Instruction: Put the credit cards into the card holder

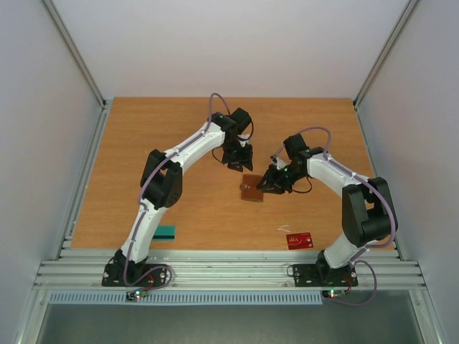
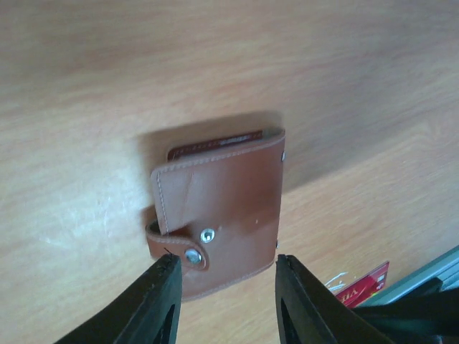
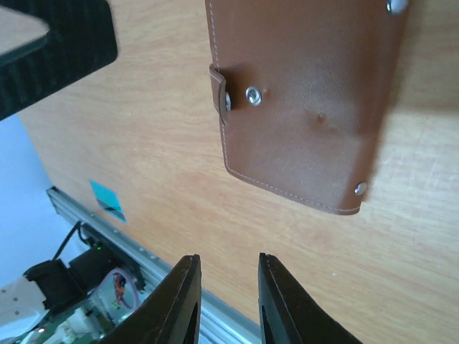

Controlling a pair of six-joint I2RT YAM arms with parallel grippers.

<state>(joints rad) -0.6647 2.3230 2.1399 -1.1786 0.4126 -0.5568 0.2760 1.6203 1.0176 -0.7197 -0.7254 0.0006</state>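
The left gripper is wide, the right gripper narrow, both seemingly off the card holder.

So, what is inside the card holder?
The card holder is folded shut. Only a thin dark red edge shows at its open side, perhaps a card. The rest inside is covered by the leather.

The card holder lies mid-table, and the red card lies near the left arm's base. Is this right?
No. The red card lies near the right arm's base, as the top external view shows. The card holder does lie mid-table.
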